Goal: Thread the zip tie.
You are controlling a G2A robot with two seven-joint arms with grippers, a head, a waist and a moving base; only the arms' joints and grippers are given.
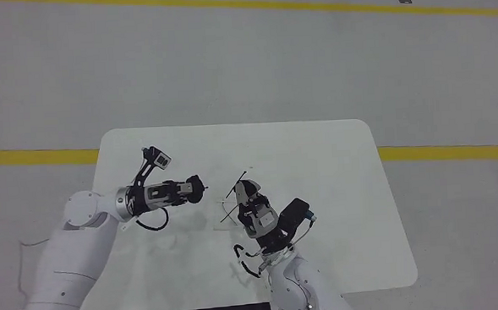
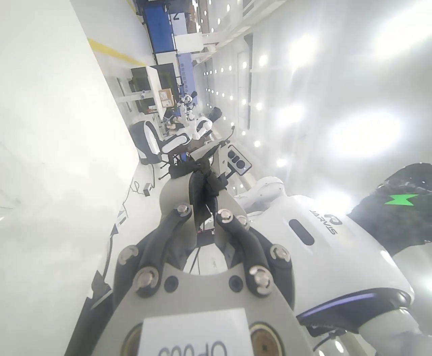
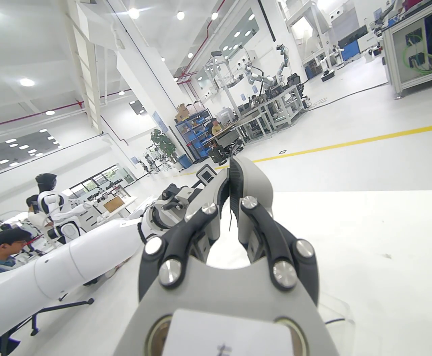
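The zip tie (image 1: 231, 192) is a thin black strip slanting above the middle of the white table (image 1: 334, 167). My right gripper (image 1: 244, 192) comes up from the near edge and is shut on it. In the right wrist view a thin black strand of the zip tie (image 3: 230, 215) hangs between the closed pads of the right gripper (image 3: 230, 175). My left gripper (image 1: 198, 189) sits a short way to the left, apart from the tie, with its black pads (image 2: 196, 192) pressed together. I cannot tell whether anything is between them. The left gripper (image 3: 170, 195) also appears beside the right one.
A clear flat tray (image 1: 222, 214) lies on the table under the zip tie's lower end, and its edge (image 3: 337, 312) shows in the right wrist view. The right half of the table is bare white surface. A black cable (image 1: 153, 223) loops under the left wrist.
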